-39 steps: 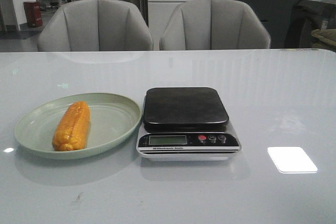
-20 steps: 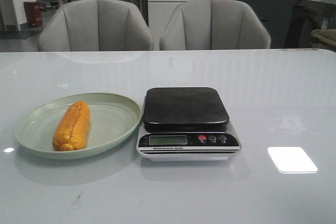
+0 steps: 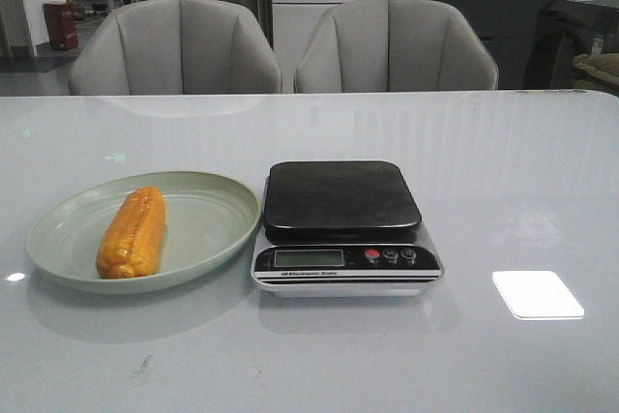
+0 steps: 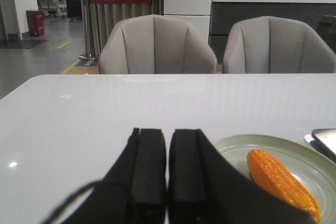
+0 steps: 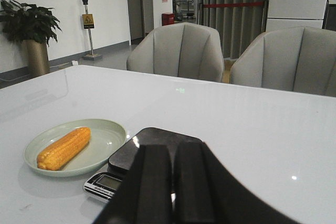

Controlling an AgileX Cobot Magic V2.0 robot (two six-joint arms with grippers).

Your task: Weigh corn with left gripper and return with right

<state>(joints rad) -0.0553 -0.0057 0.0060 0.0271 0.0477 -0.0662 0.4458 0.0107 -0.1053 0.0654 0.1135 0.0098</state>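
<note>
Left gripper [image 4: 167, 182] seen pressed together, empty; right gripper [image 5: 171, 182] likewise. Corn [image 3: 132, 231] lying on plate [image 3: 208, 239] ahead of left gripper, beside bare scale [image 3: 342, 200]. Fits weighing pending or corn already returned.

even, cool indoor light fills all three views, bright enough to read detail without harsh contrast. the glossy white table [image 3: 503, 191] mirrors the room: a sharp rectangular patch of glare [image 3: 538, 294] sits at its near right in the front view, small pinpoint highlights dot the surface elsewhere, and pale reflections of the chairs [image 3: 174, 45] smear along its far edge. soft, diffuse shadows lie under the plate [image 3: 208, 229] and the scale [image 3: 343, 229], falling toward the camera. the background is mildly soft and grainy. in both wrist views the dark fingers [image 4: 149, 171] close to the lens are underexposed and slightly blurred.
</note>
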